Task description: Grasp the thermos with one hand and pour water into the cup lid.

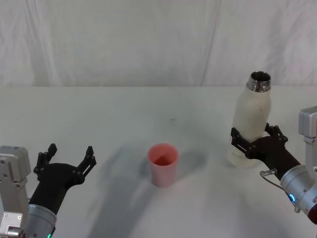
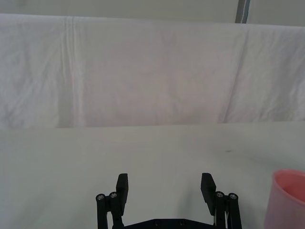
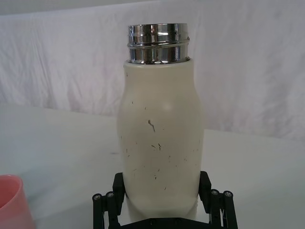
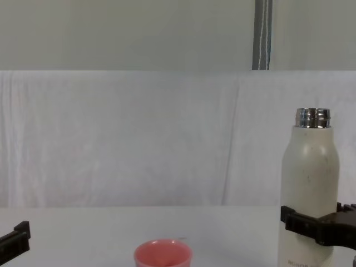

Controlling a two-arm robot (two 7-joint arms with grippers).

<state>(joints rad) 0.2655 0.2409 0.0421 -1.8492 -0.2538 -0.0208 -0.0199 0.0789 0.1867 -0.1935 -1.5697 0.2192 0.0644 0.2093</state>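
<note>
A white table carried the whole scene, smooth and pale, and a creased white cloth backdrop hung along its far edge; in the chest view a grey metal pole rose above the cloth against a plain wall, up and slightly left of the thermos.

Taking the cup lid as the mark: the left gripper hung well to its left, near the table's front edge, its two black fingers spread wide apart with nothing between them. From the left wrist view those fingers framed only bare tabletop, with the salmon-pink rim of the cup lid off to one side.

The cup lid itself stood upright and open-mouthed on the table at about the middle, apart from both grippers, casting a soft shadow.

To the right of the cup lid, and clearly apart from it, stood the thermos, cream-white and speckled, its shiny steel neck uncapped, with no object standing between the two. It leaned slightly in the head view. The right gripper was clamped around the thermos's lower body, one black finger on each flank; the right wrist view showed the thermos seated between the finger linkages, and the chest view showed a black finger across the bottle just above its small grey lettering
</note>
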